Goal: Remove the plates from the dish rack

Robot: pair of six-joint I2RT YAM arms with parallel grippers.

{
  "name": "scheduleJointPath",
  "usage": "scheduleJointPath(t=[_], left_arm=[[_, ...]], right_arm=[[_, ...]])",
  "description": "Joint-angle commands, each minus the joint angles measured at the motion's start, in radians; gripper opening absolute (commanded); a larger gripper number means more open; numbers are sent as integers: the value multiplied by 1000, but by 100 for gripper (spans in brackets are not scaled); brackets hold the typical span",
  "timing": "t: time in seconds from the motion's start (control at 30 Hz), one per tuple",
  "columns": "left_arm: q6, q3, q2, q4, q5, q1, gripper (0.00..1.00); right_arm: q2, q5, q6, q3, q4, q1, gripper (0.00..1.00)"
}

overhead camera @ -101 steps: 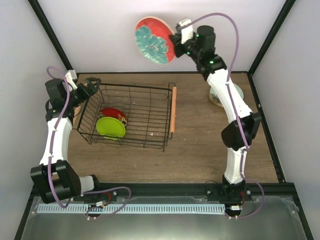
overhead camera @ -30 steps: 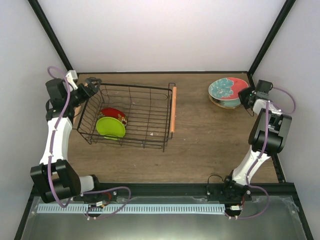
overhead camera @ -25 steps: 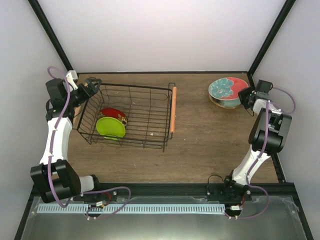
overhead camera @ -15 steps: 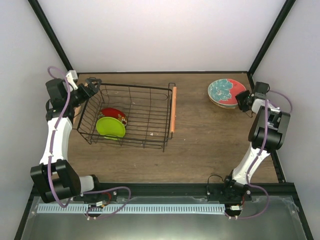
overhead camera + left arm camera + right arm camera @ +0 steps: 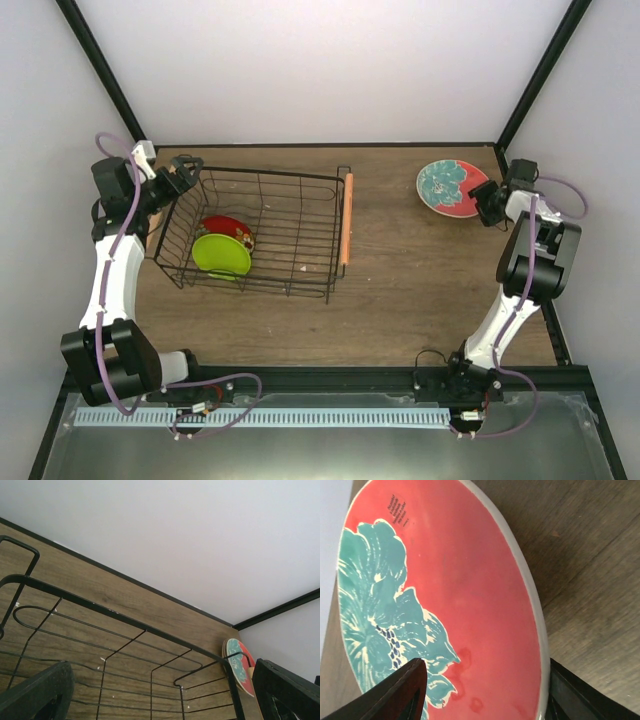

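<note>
The black wire dish rack (image 5: 300, 215) stands at the left of the table. In it lie a lime green plate (image 5: 221, 254) and, behind it, a small red patterned plate (image 5: 228, 228). The red-rimmed plate with the teal flower (image 5: 450, 186) (image 5: 445, 595) lies at the back right, and a pale plate edge (image 5: 223, 649) shows under it. My right gripper (image 5: 483, 200) (image 5: 485, 662) is open at this plate's right rim, with its fingers wide apart on either side of the edge. My left gripper (image 5: 183, 168) (image 5: 162, 667) is open high above the rack's back left corner, and the rack wire (image 5: 125, 622) is well below its fingers.
The rack's orange-brown wooden handle (image 5: 346, 220) runs along its right side. Black frame posts (image 5: 530, 90) rise at the back corners, close to the right arm. Bare wooden tabletop (image 5: 420, 290) lies between the rack and the right arm.
The right arm brought the floral plate down from high in the air onto the stack at the back right. In the last second its jaws opened and the plate settled flat. The left arm stayed still.
</note>
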Motion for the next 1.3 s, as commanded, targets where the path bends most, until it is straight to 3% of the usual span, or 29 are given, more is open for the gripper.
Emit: scheduleJointPath(t=[0.0,0.27,0.53,0.67,0.83,1.0,1.27], left_arm=[[-6,-12,-16,16,19,-3,100],[18,-17,-34,1,21,-2,100],[66,3,-35,-30,15,-3,100],[82,15,-30,-37,13,-3,100],[94,19,-24,-48,11,-3,100],[91,28,-10,-52,21,-3,100],[80,41,-20,-54,13,-5,100]], right_arm=[[19,46,-89,87,-126,9,63],[9,82,-140,105,-199,10,68],[-153,55,-174,39,-133,11,72],[-305,7,-239,-24,14,63,72],[-490,-120,-396,-67,243,230,70],[-423,-313,-604,127,251,450,70],[-56,-297,-838,636,-28,738,62]])
